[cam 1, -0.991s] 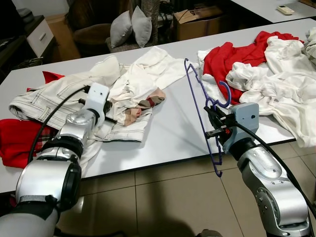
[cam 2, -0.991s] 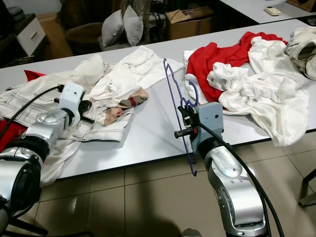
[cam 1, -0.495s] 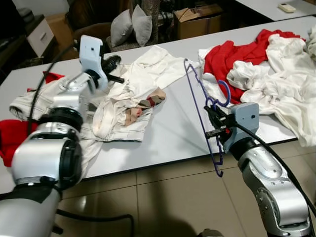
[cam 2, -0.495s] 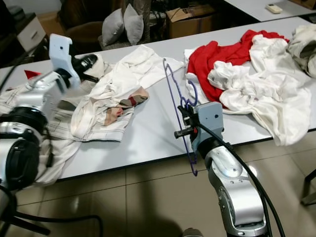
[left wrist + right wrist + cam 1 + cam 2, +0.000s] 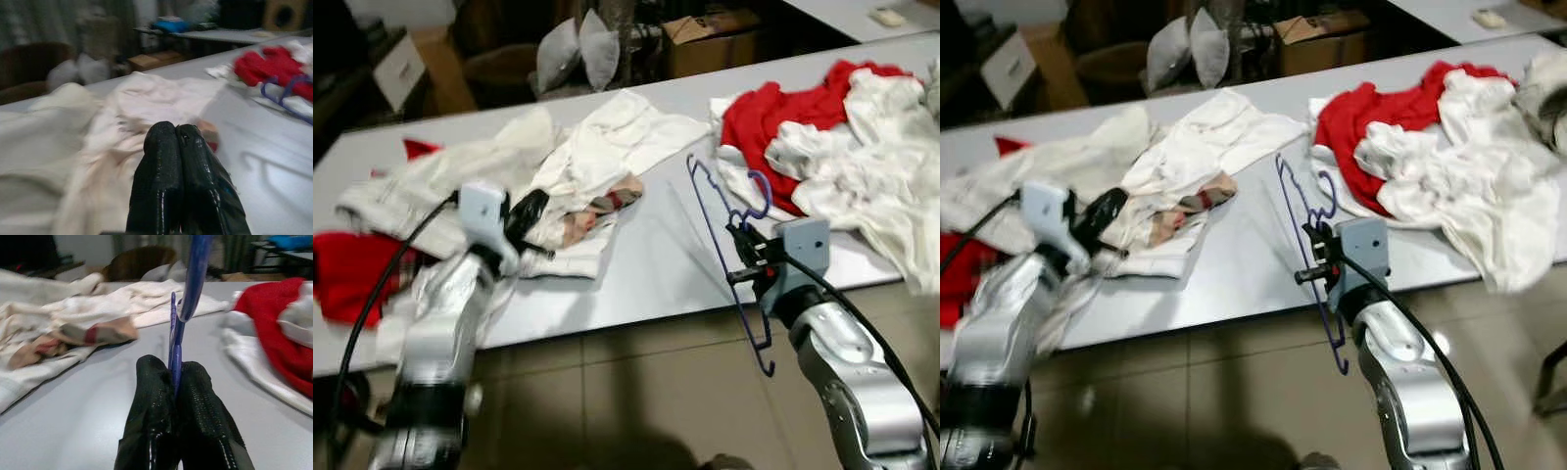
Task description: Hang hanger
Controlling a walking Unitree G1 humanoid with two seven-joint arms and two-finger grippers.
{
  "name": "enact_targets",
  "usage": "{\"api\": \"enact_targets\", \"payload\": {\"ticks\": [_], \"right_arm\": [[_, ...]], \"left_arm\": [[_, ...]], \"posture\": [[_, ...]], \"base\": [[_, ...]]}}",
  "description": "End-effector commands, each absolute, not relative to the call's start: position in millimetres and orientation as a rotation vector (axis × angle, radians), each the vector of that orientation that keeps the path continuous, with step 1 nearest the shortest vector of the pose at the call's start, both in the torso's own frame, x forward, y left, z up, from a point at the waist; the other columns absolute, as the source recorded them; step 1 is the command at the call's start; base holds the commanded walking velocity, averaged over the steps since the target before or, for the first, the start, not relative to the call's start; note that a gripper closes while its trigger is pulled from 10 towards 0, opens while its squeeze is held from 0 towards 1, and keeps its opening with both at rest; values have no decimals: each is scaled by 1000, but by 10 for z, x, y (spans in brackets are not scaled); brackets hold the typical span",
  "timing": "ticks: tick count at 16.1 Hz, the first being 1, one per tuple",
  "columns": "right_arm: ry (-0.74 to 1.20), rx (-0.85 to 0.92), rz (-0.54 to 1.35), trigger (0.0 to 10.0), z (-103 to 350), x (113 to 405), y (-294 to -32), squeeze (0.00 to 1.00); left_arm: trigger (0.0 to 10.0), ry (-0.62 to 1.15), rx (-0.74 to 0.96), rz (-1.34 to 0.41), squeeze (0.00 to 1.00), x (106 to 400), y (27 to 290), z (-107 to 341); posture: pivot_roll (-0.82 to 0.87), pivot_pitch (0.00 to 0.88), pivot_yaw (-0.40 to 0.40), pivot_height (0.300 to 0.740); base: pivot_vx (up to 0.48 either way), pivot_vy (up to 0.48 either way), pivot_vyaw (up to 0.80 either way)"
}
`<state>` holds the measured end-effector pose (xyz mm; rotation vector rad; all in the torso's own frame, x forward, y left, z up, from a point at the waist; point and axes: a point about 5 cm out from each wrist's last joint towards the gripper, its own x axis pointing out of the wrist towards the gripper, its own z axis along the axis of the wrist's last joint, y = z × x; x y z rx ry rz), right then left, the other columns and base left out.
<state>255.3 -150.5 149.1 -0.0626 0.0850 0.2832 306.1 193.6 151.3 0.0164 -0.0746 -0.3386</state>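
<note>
Hanger (image 5: 729,250), blue, stands edge-on at the front edge of the table (image 5: 651,264), pinched between the closed fingers of the right gripper (image 5: 744,257). Left gripper (image 5: 530,209), still moving near the cream clothes (image 5: 578,166), has its fingers pressed together on nothing. No garment was lifted, so hanging likely remains ahead.

A long grey table (image 5: 646,264) carried heaps of clothing: cream and white garments (image 5: 578,166) on its left, red and white clothes (image 5: 822,137) on its right.
</note>
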Motion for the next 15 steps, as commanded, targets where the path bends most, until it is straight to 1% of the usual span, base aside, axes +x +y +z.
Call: {"api": "enact_targets", "payload": {"ticks": [1,2,4,5,6,7,8,9,11,12,13,15], "right_arm": [[79,-58,312,10000,1491,2563,-1459,0],[85,-42,318,10000,1475,2569,-1455,0],[95,-19,321,10000,1446,2567,-1445,0],[98,-6,319,10000,1439,2566,-1441,0],[100,10,309,10000,1437,2568,-1445,0],[100,16,304,10000,1438,2566,-1451,0],[99,29,289,10000,1446,2555,-1475,0],[94,30,264,10000,1463,2544,-1516,0],[90,49,239,10000,1486,2523,-1570,0],[88,53,233,10000,1492,2519,-1579,0],[86,60,227,10000,1504,2511,-1591,0],[82,54,215,10000,1528,2502,-1617,0]], "left_arm": [[10000,-123,35,-306,0,3025,1992,1669],[10000,-107,57,-293,0,2887,2001,1638],[10000,-56,59,-262,0,2695,1999,1608],[10000,-30,57,-253,0,2634,1989,1593],[10000,3,36,-261,0,2607,1960,1558],[10000,17,22,-270,808,2599,1937,1542],[10000,29,-2,-287,1000,2594,1879,1531],[10000,34,-10,-297,1000,2585,1826,1546],[10000,12,2,-313,1000,2579,1749,1544],[10000,18,5,-318,576,2572,1730,1523],[10000,33,10,-324,553,2560,1700,1487],[10000,24,16,-342,635,2546,1641,1463]], "posture": [[-109,0,103,740],[-82,0,78,740],[-75,0,69,740],[-73,0,63,740],[-77,0,63,740],[-83,0,66,740],[-93,0,75,740],[-106,0,87,740],[-116,0,95,740],[-116,0,95,740],[-128,0,101,740],[-141,0,99,740]], "base": [[0,469,-538],[0,480,-663],[0,480,-650],[0,480,-531],[0,469,0],[0,469,0],[0,465,0],[0,465,0],[0,0,0],[0,0,0],[0,0,0],[0,0,0]]}}
